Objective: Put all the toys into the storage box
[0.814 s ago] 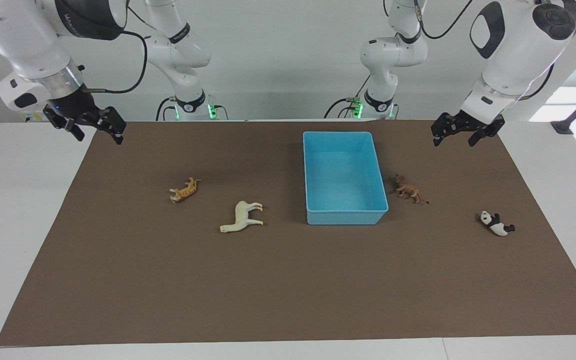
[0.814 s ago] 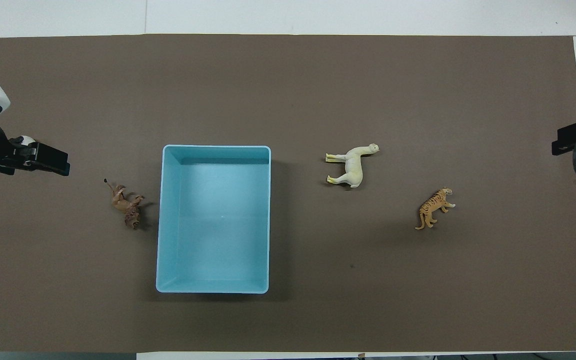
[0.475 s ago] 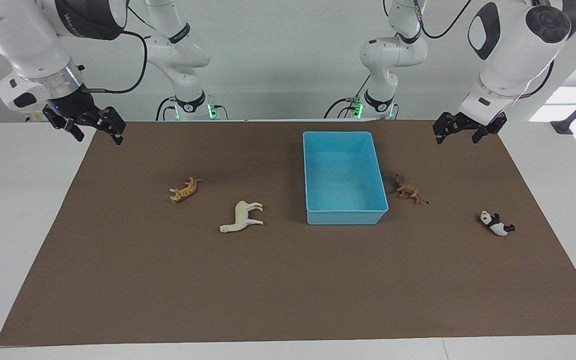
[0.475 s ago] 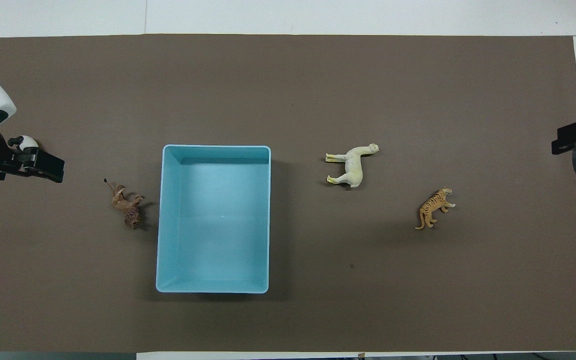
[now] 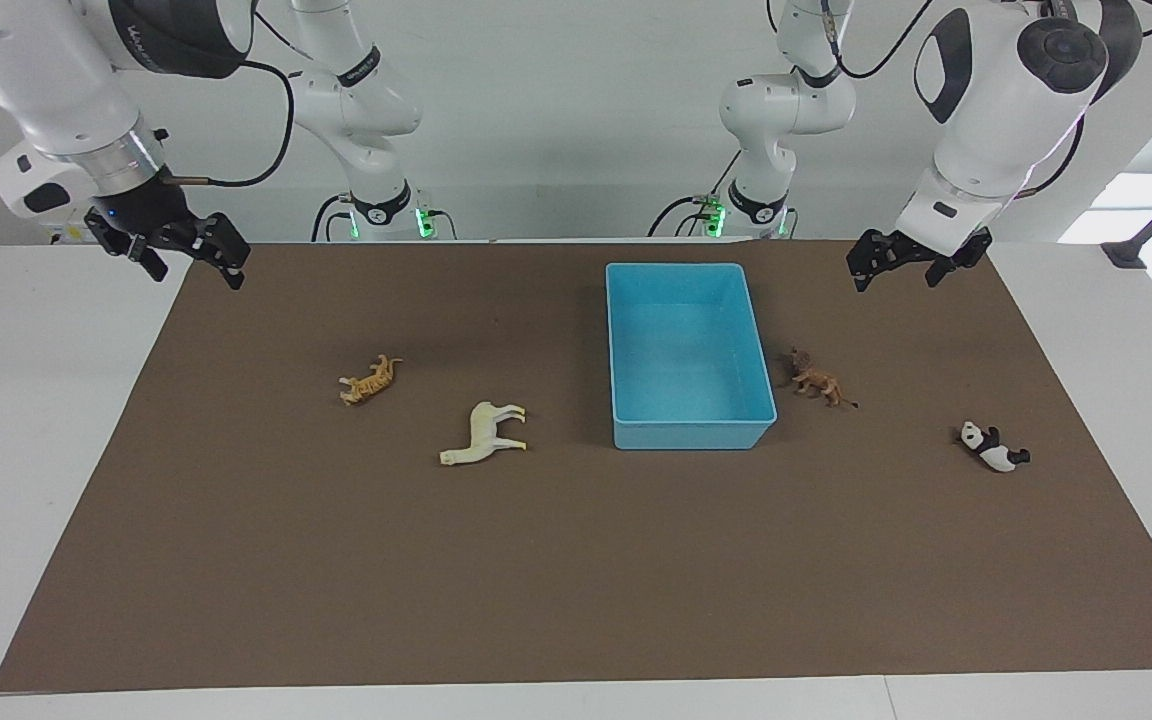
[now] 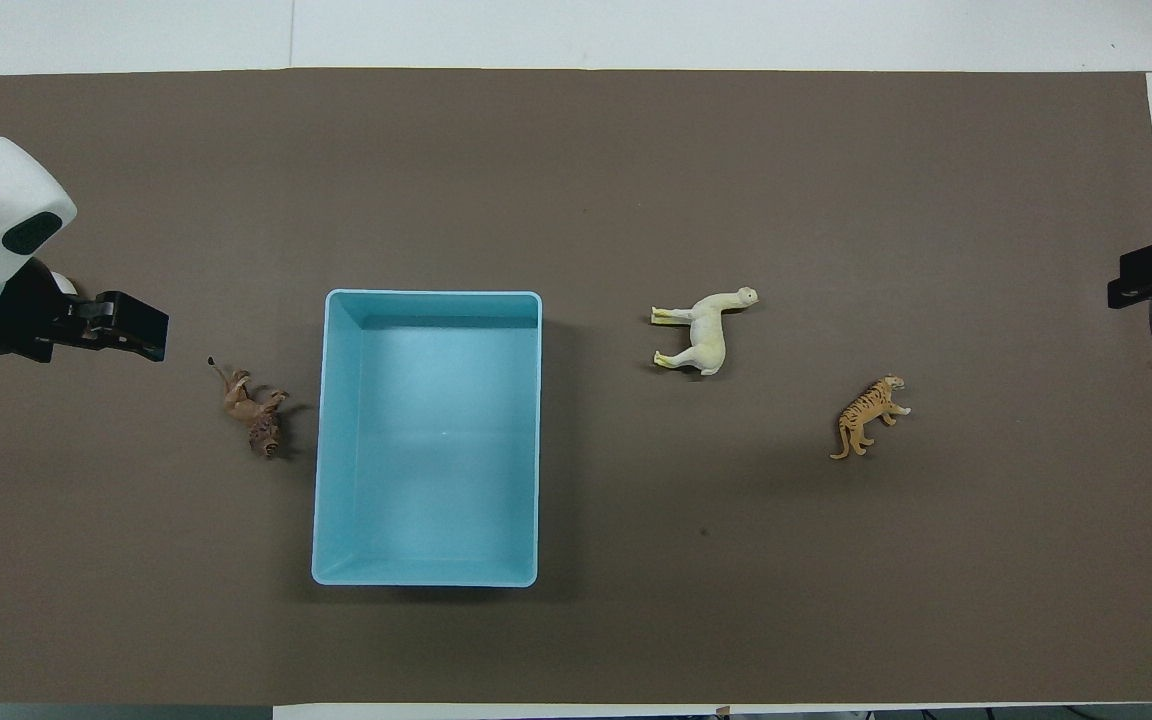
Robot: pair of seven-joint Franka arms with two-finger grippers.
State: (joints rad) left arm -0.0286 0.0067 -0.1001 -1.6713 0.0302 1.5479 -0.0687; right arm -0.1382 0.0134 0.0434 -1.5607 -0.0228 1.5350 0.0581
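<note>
Left hand [image 5: 901, 262] open, empty, aloft near lion [image 5: 816, 379]; right hand waiting.

storage box [image 5: 688, 440] on the surface [image 5: 576, 580], nothing in it | lion [image 5: 816, 380] just beside the box, toward the left arm's end | panda [image 5: 991, 446] nearer that end, farther from the robots | horse [image 5: 484, 433] toward the right arm's end | tiger [image 5: 370, 380] nearer that end, nearer the robots
</note>
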